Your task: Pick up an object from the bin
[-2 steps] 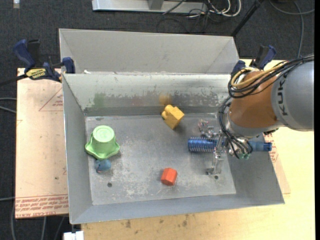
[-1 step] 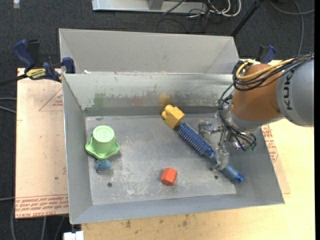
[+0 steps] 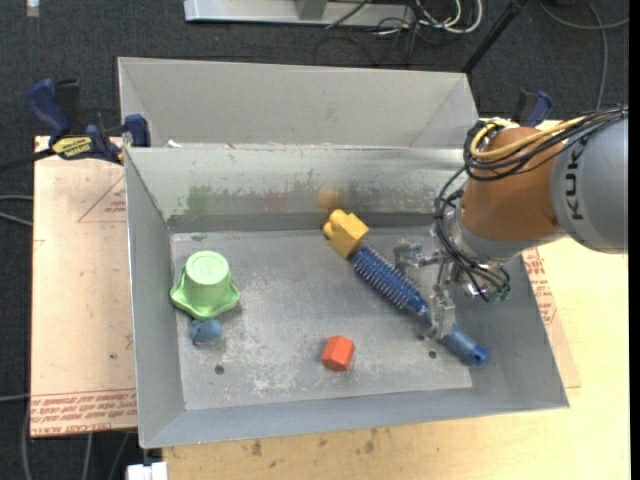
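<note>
Hovering gripper [image 3: 438, 320]: over the blue brush [image 3: 388, 276] handle, near the bin [image 3: 300, 108] right wall
Grip state: cannot tell

Scuffed matt grey metal bin [image 3: 290, 373], bristly blue plastic brush [image 3: 388, 278], smooth green plastic cup [image 3: 206, 283]

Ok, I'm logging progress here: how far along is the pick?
Done: nothing lifted; the green cup, orange block and blue ridged tool all lie on the bin floor. In hand: the gripper is low over the tool's lower end. Left: a sure grasp, which I cannot confirm, and the lift.
</note>
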